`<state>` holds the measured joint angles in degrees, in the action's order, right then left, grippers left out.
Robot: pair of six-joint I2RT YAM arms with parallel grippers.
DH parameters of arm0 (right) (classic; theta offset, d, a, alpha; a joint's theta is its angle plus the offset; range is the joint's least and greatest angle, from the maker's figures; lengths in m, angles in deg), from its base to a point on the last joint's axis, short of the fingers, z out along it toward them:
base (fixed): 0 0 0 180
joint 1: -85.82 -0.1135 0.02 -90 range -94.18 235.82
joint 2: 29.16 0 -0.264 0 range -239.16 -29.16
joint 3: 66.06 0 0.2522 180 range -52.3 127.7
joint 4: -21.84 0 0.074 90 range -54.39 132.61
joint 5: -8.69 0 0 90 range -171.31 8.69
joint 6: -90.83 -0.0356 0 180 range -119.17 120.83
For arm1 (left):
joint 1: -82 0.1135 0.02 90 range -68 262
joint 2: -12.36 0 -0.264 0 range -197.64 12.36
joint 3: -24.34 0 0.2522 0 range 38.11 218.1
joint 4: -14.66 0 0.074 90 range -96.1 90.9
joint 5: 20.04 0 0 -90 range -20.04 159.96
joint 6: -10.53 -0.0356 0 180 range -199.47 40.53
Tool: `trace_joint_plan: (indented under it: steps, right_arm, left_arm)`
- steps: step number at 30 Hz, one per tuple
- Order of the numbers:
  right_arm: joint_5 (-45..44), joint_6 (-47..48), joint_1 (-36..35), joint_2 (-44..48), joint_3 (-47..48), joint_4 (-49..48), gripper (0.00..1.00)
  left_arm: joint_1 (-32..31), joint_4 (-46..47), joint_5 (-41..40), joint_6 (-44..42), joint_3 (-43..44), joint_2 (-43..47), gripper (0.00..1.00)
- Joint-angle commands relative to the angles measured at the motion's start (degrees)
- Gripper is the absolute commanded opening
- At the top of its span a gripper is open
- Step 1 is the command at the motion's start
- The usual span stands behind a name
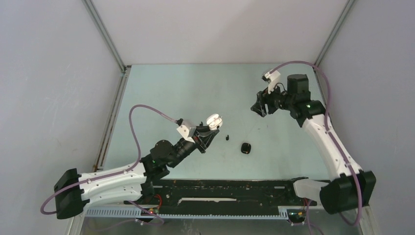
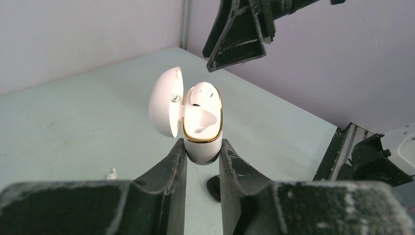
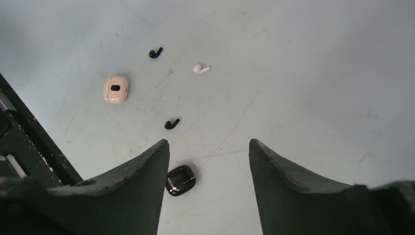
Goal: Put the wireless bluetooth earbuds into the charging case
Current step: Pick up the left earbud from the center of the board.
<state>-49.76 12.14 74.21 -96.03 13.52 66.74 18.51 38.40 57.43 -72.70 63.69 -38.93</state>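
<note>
Left hand (image 2: 201,161) holds the white case (image 2: 201,122), your right hand (image 3: 209,147) wide: pinch the light, slick earbud (image 3: 200,69) by its stem

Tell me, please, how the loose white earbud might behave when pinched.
The white earbud looks tiny and smooth, so it probably slips easily. Its rounded head and short stem suggest it would pivot or skid, not roll far.

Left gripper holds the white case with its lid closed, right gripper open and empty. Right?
Not quite: the lid is open, hinged back from the white case, as the left wrist view shows. The rest stands: the left gripper holds that case, and the right gripper is open and empty.
</note>
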Motion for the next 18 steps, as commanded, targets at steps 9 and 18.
trace_joint_plan:
  steps: [9, 18]
  right_arm:
    - [-2.1, 5.2, -7.4, -24.7, 2.9, -8.7, 0.36]
    - [-9.4, 8.6, -13.5, -45.7, 20.9, -1.6, 0.31]
  left_arm:
    - [0.3, -17.0, -4.7, 3.9, -2.0, 14.3, 0.00]
    - [0.3, -22.6, -5.0, 4.5, -1.1, 17.7, 0.00]
